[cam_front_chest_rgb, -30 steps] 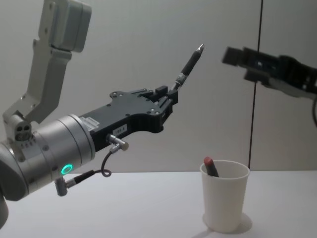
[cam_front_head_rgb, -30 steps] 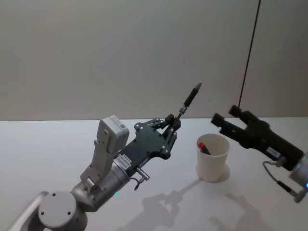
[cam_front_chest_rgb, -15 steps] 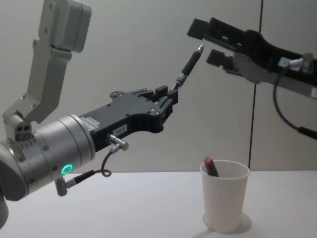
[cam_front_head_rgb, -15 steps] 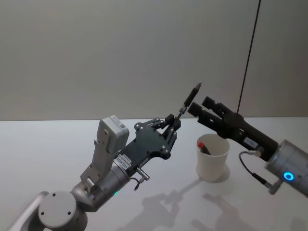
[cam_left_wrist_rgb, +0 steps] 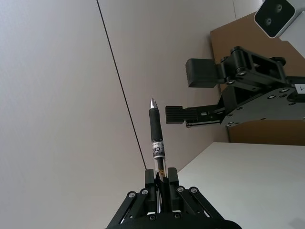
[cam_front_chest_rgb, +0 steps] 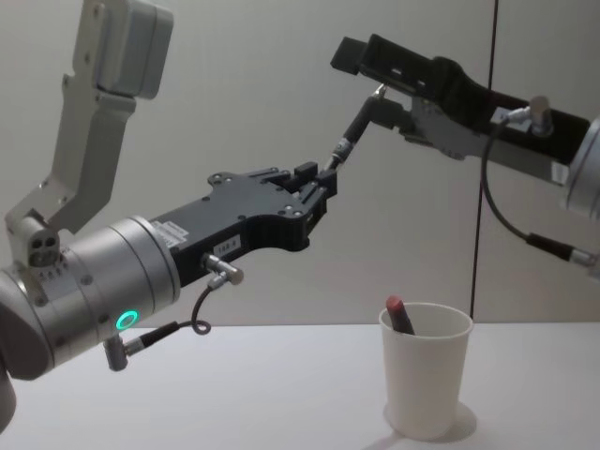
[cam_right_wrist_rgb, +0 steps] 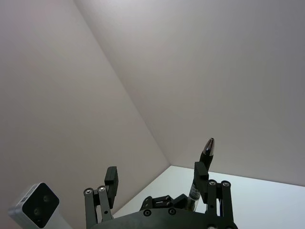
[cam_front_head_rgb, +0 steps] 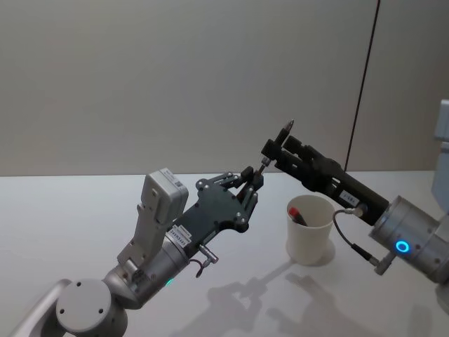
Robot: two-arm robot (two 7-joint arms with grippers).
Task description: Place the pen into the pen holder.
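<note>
My left gripper (cam_front_head_rgb: 251, 179) (cam_front_chest_rgb: 319, 183) (cam_left_wrist_rgb: 162, 177) is shut on the lower end of a black pen (cam_front_head_rgb: 275, 146) (cam_front_chest_rgb: 356, 127) (cam_left_wrist_rgb: 156, 138), which is held up in the air and slants up and to the right. My right gripper (cam_front_head_rgb: 279, 146) (cam_front_chest_rgb: 370, 82) (cam_left_wrist_rgb: 190, 94) (cam_right_wrist_rgb: 155, 169) is open, and its fingers are close to the pen's upper end. In the right wrist view the pen (cam_right_wrist_rgb: 206, 155) stands close against one finger (cam_right_wrist_rgb: 199, 171). The pen holder (cam_front_head_rgb: 310, 228) (cam_front_chest_rgb: 427, 380), a white paper cup, stands on the table below, with a red-tipped pen (cam_front_head_rgb: 298, 214) (cam_front_chest_rgb: 400, 316) in it.
The white table (cam_front_head_rgb: 84, 217) (cam_front_chest_rgb: 234, 394) spreads under both arms. Behind them is a plain grey wall with a dark vertical seam (cam_front_head_rgb: 365, 84). A brown board (cam_left_wrist_rgb: 252, 57) shows behind the right arm in the left wrist view.
My right gripper has moved left from beyond the cup to the pen's upper end, still open. My left gripper and the pen have not moved.
</note>
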